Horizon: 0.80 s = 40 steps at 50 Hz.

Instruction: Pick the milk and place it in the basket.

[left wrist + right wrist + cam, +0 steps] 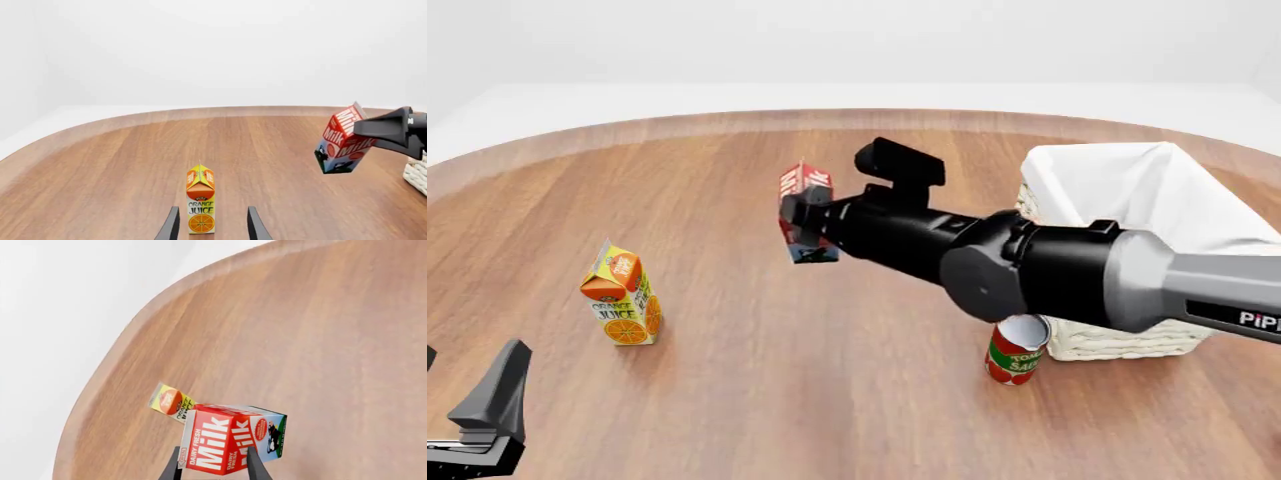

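Right gripper has its dark fingers clamped on the milk, a glossy gable-top carton tilted in the air over the wood-grain table, left of the woven wicker basket (cloth-lined, partly hidden by arm). Left gripper fingers spread wide, bases cropped.

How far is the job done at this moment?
Done: the right claw has picked the milk up; it hangs tilted above the table, clear of the wood. In hand: carrying it. Left: moving it over the basket and releasing it. The left claw is open near the juice.
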Motion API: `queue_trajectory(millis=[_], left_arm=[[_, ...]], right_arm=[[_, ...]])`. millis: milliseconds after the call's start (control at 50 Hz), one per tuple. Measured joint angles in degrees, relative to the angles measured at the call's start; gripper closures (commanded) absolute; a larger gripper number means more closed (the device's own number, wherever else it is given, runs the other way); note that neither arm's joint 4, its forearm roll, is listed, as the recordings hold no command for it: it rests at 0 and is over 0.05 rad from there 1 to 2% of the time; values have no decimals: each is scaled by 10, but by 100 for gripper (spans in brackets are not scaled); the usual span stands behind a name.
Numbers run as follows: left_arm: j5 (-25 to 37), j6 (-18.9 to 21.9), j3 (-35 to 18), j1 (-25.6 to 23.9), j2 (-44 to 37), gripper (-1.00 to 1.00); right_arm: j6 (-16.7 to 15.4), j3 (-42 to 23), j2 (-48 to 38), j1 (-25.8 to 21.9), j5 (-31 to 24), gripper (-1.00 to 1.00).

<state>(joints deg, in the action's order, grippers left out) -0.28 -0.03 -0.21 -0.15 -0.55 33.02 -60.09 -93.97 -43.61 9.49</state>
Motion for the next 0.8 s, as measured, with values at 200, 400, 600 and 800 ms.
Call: queue_trajectory(millis=[200, 400, 600, 800], left_arm=[[0, 0, 0, 0, 0, -100], [1, 0, 0, 0, 1, -100], [1, 0, 0, 0, 1, -100], [1, 0, 0, 0, 1, -100]], right_arm=[[-14, 47, 66, 15, 5, 100], [-27, 92, 139, 30, 3, 100], [-40, 130, 215, 55, -9, 100], [-52, 159, 290, 87, -33, 100]])
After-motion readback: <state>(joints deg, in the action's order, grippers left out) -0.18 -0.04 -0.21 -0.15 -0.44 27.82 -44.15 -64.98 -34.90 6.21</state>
